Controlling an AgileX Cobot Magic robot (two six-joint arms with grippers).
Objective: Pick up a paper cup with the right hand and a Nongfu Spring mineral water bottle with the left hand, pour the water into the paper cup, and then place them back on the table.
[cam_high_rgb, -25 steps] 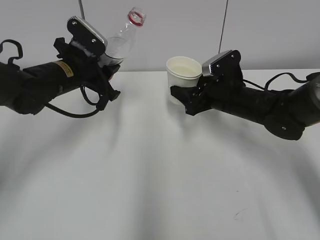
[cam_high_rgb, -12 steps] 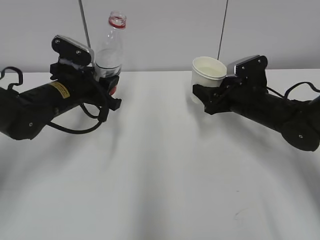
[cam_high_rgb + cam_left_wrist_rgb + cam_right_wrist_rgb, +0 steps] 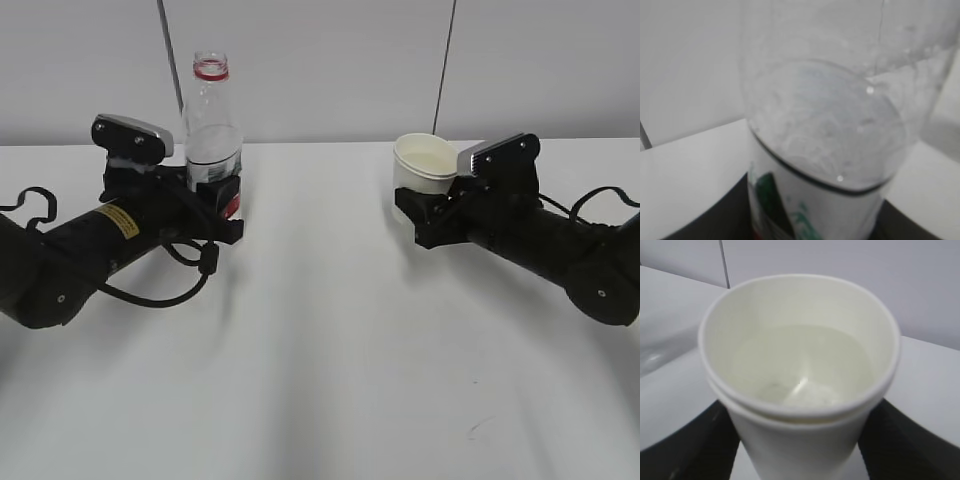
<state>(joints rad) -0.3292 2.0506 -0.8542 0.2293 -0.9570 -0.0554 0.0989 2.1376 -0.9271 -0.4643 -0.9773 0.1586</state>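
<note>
The Nongfu Spring mineral water bottle stands upright and uncapped at the left, low over the white table. My left gripper is shut on its labelled lower part. In the left wrist view the bottle fills the frame, black fingers on both sides. The paper cup is upright at the right, held by my right gripper near the table. In the right wrist view the cup holds water, with black fingers pressing both sides.
A grey wall with two vertical seams stands behind the table's far edge. A black cable loops under the left arm. A faint mark lies on the tabletop near the front right.
The left gripper brought the bottle from tilted to upright and lowered it leftward. The right gripper carried the cup to the right and down toward the table.
</note>
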